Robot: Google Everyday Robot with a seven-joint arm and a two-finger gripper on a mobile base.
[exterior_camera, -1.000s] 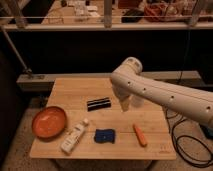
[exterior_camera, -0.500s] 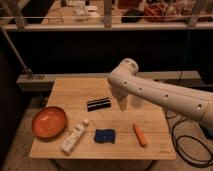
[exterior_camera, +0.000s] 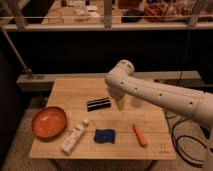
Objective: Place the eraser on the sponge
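Observation:
The eraser, a black block with a white stripe, lies on the wooden table near its middle. The sponge, a flat dark-blue pad, lies nearer the front edge, below and slightly right of the eraser. My gripper hangs from the white arm just right of the eraser, well above the tabletop, pointing down. Nothing shows in it. The arm comes in from the right side of the view.
An orange bowl sits at the front left. A white bottle lies between the bowl and the sponge. An orange carrot-shaped stick lies right of the sponge. A dark railing and shelves stand behind the table.
The arm has shifted slightly left, bringing the gripper closer to the eraser. The objects on the table have not moved.

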